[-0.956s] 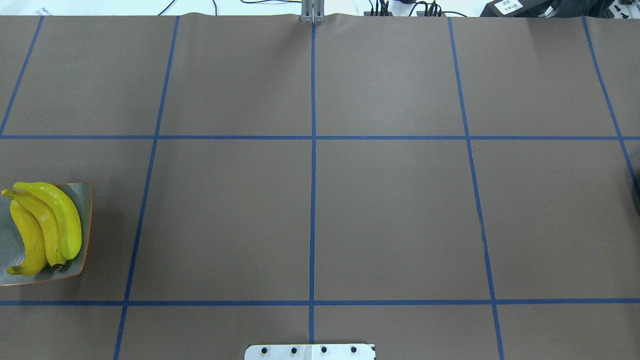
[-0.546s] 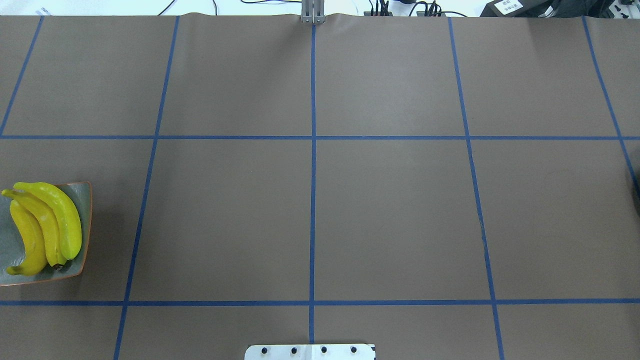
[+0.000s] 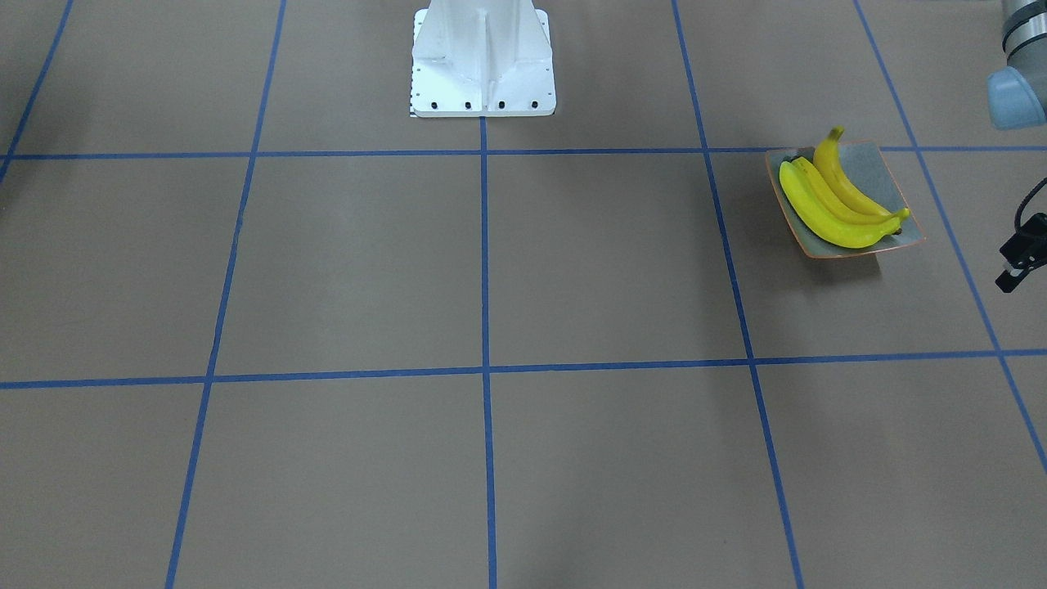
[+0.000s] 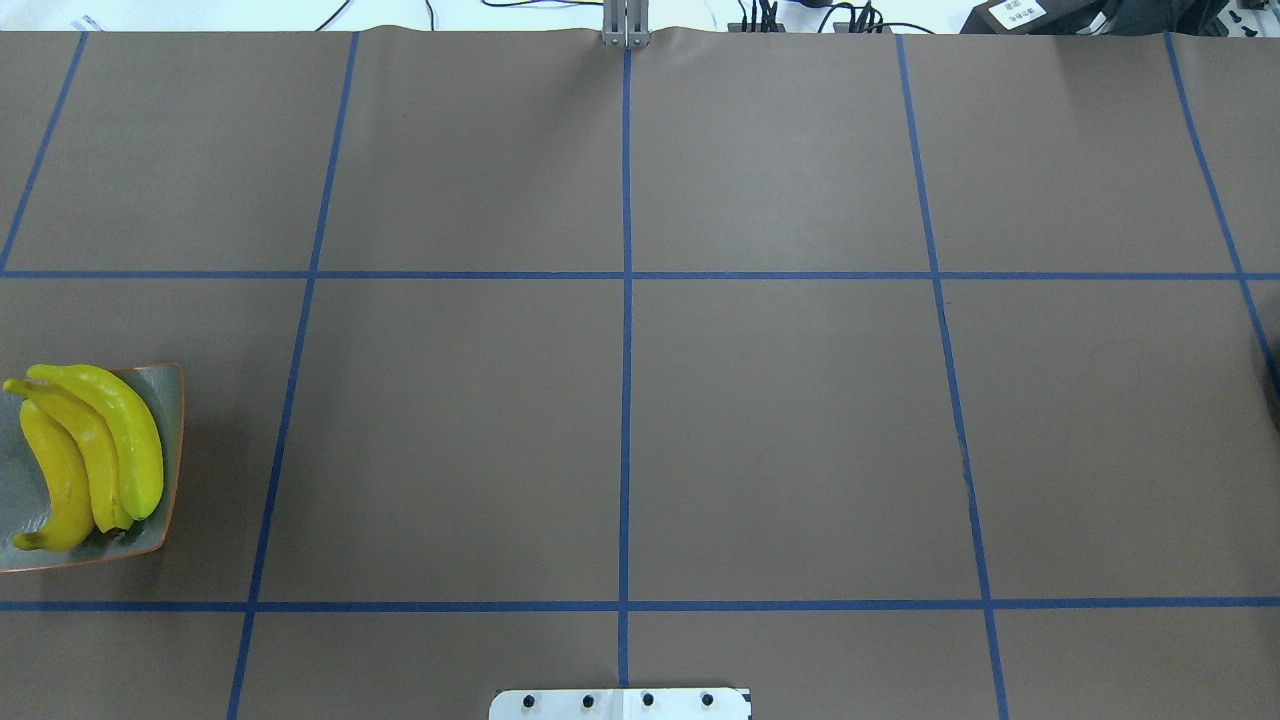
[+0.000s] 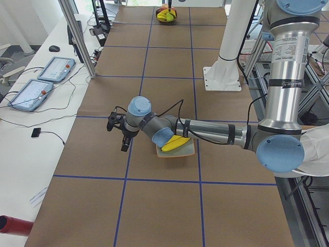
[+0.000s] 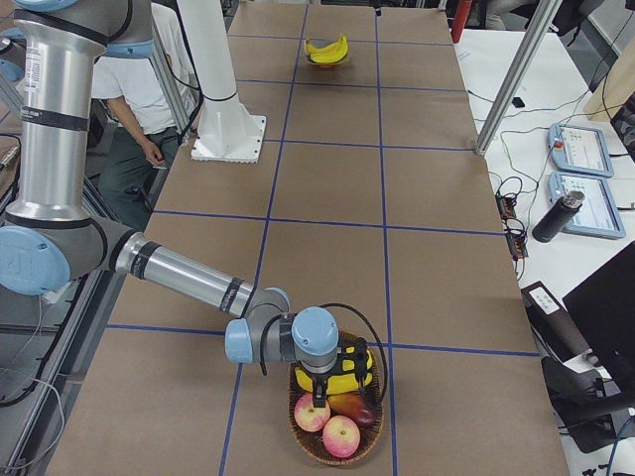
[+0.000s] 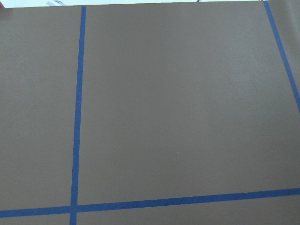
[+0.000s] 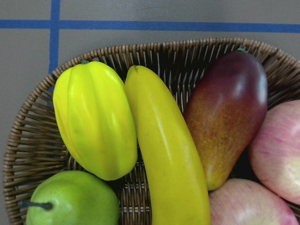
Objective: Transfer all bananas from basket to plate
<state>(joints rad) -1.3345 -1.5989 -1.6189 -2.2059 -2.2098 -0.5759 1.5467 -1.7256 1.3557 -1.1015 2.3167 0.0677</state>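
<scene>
My right gripper point(image 6: 317, 390) hangs just over the basket point(image 8: 28, 140); it is open. Under it one banana point(image 8: 168, 154) lies between a starfruit point(image 8: 96, 117) and a mango point(image 8: 229, 122) (apples point(image 8: 276, 145) are beside them). The left gripper point(image 5: 124, 139), also open, hovers near the plate point(image 4: 172, 400). The plate holds three bananas point(image 4: 90, 450), unmoved since a second ago.

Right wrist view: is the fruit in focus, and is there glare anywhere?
Right wrist view: banana and mango sharp, a white highlight on the mango; front-facing view: plate casts a soft shadow; left wrist view: even light, no glare.
</scene>
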